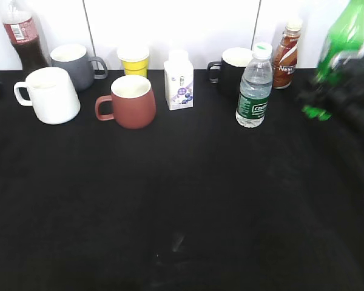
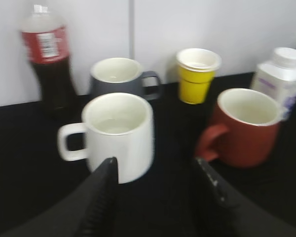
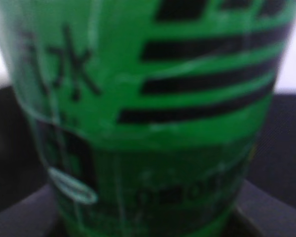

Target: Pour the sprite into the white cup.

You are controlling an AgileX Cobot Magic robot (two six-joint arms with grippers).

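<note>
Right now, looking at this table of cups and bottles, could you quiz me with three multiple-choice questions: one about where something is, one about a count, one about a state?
1. Where does the large white ceramic mug stand?
A. far left of the table
B. centre
C. far right

2. How many handled mugs are on the black table?
A. two
B. four
C. six

3. How is the tall green plastic bottle?
A. lying flat
B. standing alone on the table
C. tilted, at the right gripper

Answers:
1. A: the exterior view shows it leftmost among the mugs.
2. B: white, grey mug, reddish-brown mug, black mug.
3. C: it leans at the right edge and fills the right wrist view.
</note>
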